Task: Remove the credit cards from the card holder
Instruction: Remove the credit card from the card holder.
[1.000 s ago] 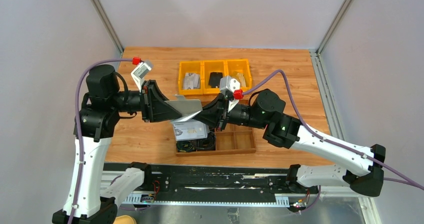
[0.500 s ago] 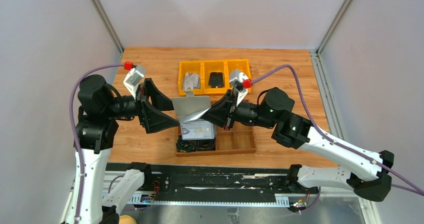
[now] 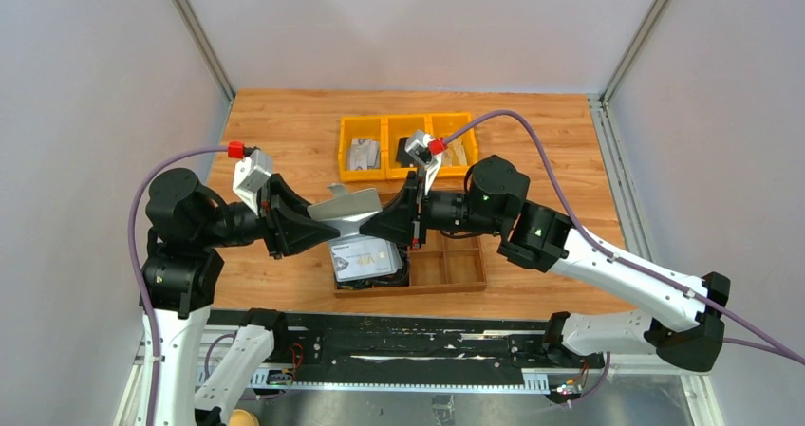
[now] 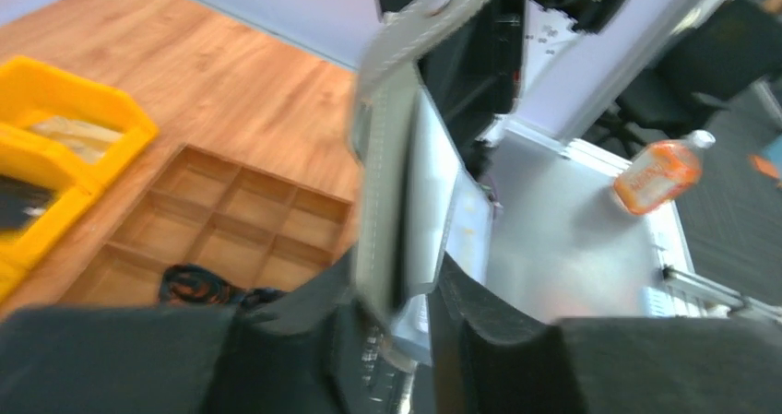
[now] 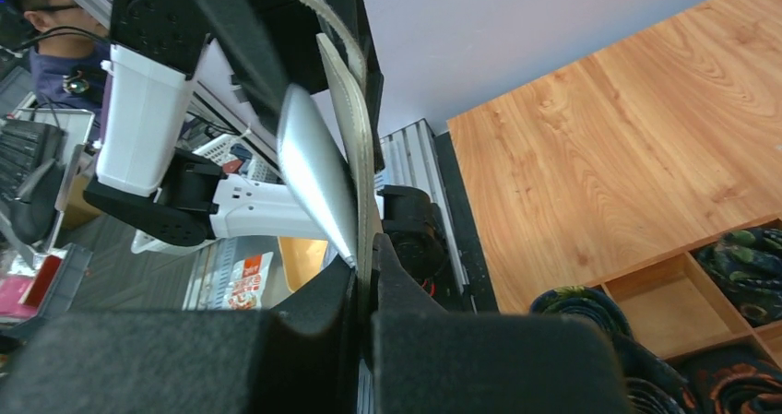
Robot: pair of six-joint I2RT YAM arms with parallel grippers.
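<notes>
The grey card holder (image 3: 349,206) hangs in the air over the wooden tray, held by my right gripper. My left gripper (image 3: 326,229) is closing on its left end and my right gripper (image 3: 377,224) is shut on its right flap. In the left wrist view the holder's grey stitched flap (image 4: 383,156) and a silvery credit card (image 4: 435,193) stand between my jaws (image 4: 406,289). In the right wrist view my gripper (image 5: 364,276) pinches the flap (image 5: 358,147), with the silvery card (image 5: 313,165) beside it. Another printed card (image 3: 364,255) hangs below the holder, over the tray.
A wooden divided tray (image 3: 456,269) sits at the table's near middle, with coiled black cables (image 3: 365,279) in its left compartments. Three yellow bins (image 3: 451,127) stand behind it with small items. Grey walls close in on both sides.
Both grippers have shifted with the holder between them. The right wrist has moved left and the holder now hangs lower and more folded. The printed card hanging below has moved with it.
</notes>
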